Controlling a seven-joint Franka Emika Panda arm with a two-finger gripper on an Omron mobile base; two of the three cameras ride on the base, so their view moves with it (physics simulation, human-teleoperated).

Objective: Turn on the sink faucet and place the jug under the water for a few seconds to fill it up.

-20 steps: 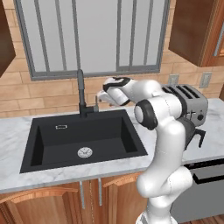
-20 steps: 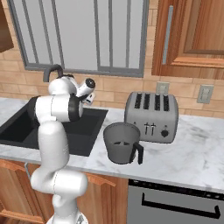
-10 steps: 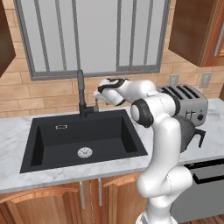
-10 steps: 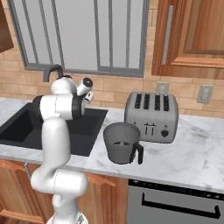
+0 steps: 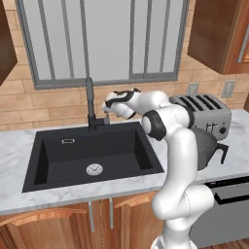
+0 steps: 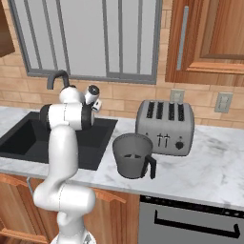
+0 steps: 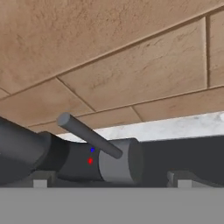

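1. Marble surface [image 6: 205, 171] ran along the lower part of the right base view, white with grey veining, above wooden cabinet fronts.
2. On it, at the centre of that view, stood the jug [image 6: 133, 155], upright, dark grey, its black handle turned toward the lower right; in the left base view it sat at centre right, partly hidden behind the white arm.
3. Just behind the jug, close beside it, stood a silver four-slot toaster [image 6: 165, 126].
4. At the left of the right base view and at centre left of the left base view lay the sink [image 5: 53, 165], a black basin with a round silver drain [image 5: 94, 169] on its floor.
5. Behind the basin, at the upper middle of the left base view, rose the sink faucet [image 5: 90, 104], dark and slim, against the brick wall under the window.
6. The jaws [image 5: 108, 108] hung just to the right of the faucet's base, well apart from the jug, spread wide with nothing between them.
7. In the hand view the faucet's small lever [image 7: 89, 135] slanted up from a grey cylinder at lower centre, just beyond the two finger tips at the bottom edge.
8. Tan brick [image 7: 131, 65] covered the top of the hand view.
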